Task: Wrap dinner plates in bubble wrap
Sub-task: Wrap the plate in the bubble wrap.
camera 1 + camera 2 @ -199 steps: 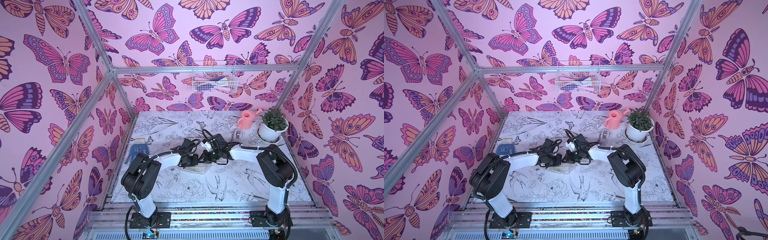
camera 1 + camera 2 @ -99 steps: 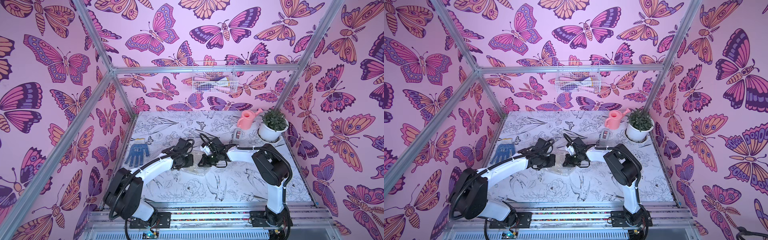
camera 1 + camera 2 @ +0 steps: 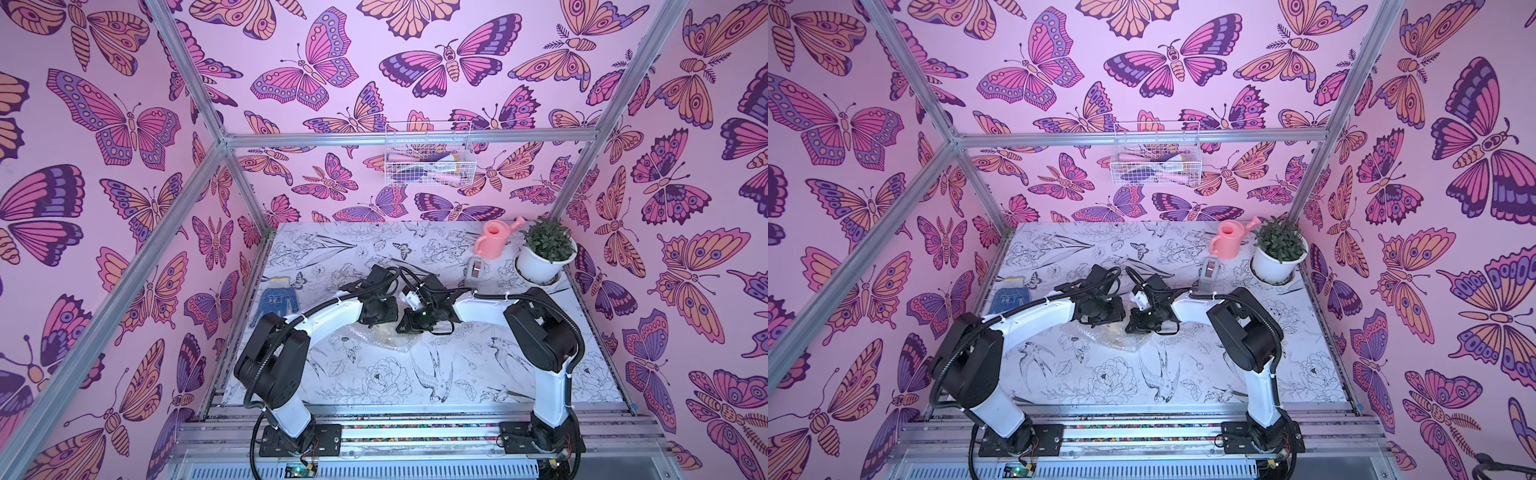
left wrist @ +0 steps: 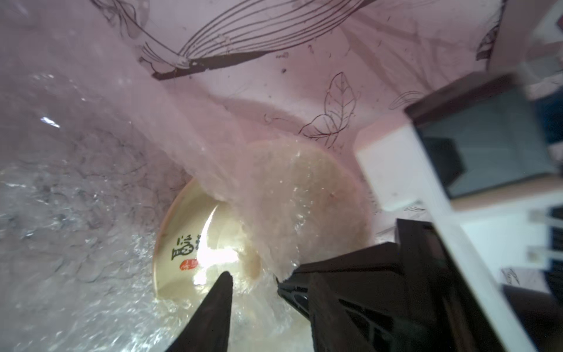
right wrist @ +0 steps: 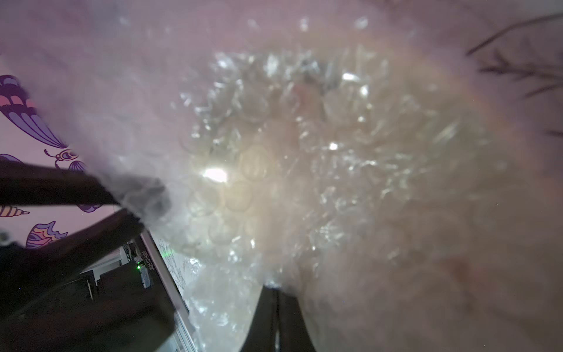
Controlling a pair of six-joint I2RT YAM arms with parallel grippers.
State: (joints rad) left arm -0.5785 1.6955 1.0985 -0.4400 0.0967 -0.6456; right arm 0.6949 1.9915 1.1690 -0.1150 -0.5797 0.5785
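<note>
Clear, crinkly bubble wrap (image 3: 370, 338) lies bunched near the middle of the flower-printed table (image 3: 374, 395). It sits right beneath the left gripper (image 3: 377, 322) and the right gripper (image 3: 411, 328), which meet above it in both top views. A pale yellow shape shows through the plastic there. The left wrist view makes it plain as the cream-yellow plate (image 4: 182, 243), lying flat on the wrap with dark characters and a red stamp near its edge. A flap of the wrap is folded over part of the plate, while the part with the mark lies bare. The left gripper hangs low over the plate with its two dark fingers (image 4: 217, 301) spread apart, and the edge of the flap ends at the tips of the right gripper's fingers. The right gripper has its fingers (image 5: 265, 320) pressed together. The wrap rises from their tips and fills most of the right wrist view, so it seems pinched there, though blur hides the exact hold. Well apart from this, a blue glove (image 3: 276, 299) lies near the table's left edge. At the far right corner stand a pink watering can (image 3: 494, 239) and a white plant pot (image 3: 540, 262), with a grey tape dispenser (image 3: 476, 270) just beside the can. A wire basket (image 3: 428, 158) hangs on the back wall.
</note>
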